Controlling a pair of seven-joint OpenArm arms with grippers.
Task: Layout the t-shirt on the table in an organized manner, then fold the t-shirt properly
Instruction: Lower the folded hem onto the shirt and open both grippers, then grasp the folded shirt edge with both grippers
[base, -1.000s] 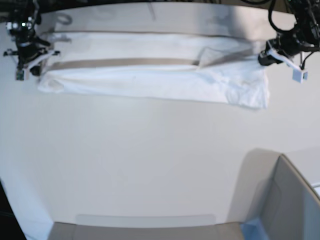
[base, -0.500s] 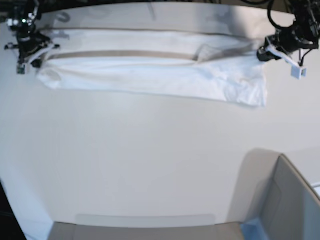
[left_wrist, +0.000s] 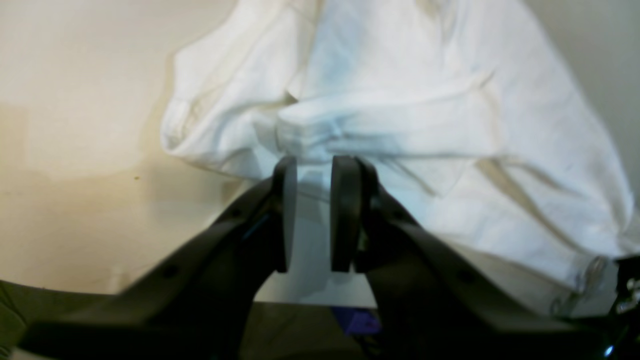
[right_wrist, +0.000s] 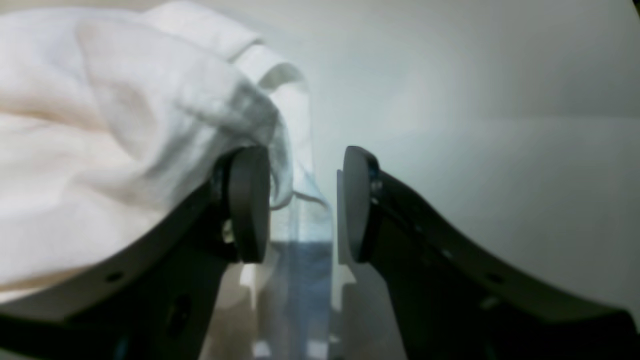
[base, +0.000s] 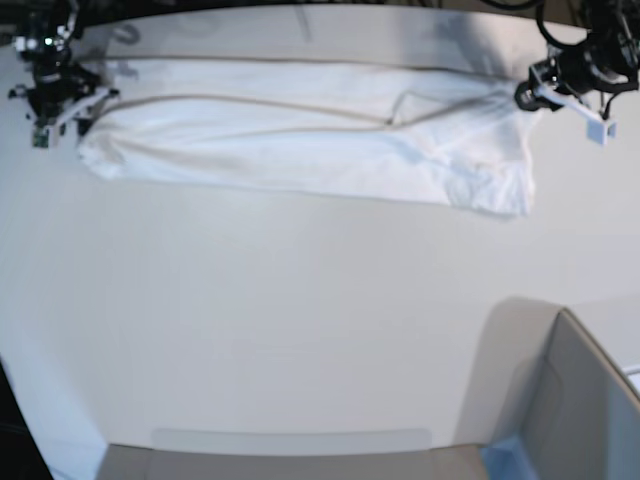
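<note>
The white t-shirt (base: 300, 140) lies as a long folded band across the far side of the table (base: 300, 320), with no print showing. My left gripper (base: 528, 97) sits at the band's right end. In the left wrist view the left gripper (left_wrist: 313, 165) has its fingers a narrow gap apart, with the bunched t-shirt (left_wrist: 400, 100) just beyond the tips. My right gripper (base: 68, 104) is at the band's left end. Seen from the right wrist, the right gripper (right_wrist: 302, 165) stands about half open, the t-shirt (right_wrist: 100, 125) resting against its left finger (right_wrist: 247, 200) and a thin edge hanging in the gap.
A grey box (base: 570, 400) with a blue edge stands at the near right corner. A flat grey strip (base: 290, 455) runs along the near edge. The table's curved far edge passes just behind the shirt and both arms.
Both grippers have gone from shut to apart. The lifted far fold of the shirt has dropped flat, and the dark shadow band under it is gone. The arms have shifted slightly away.
</note>
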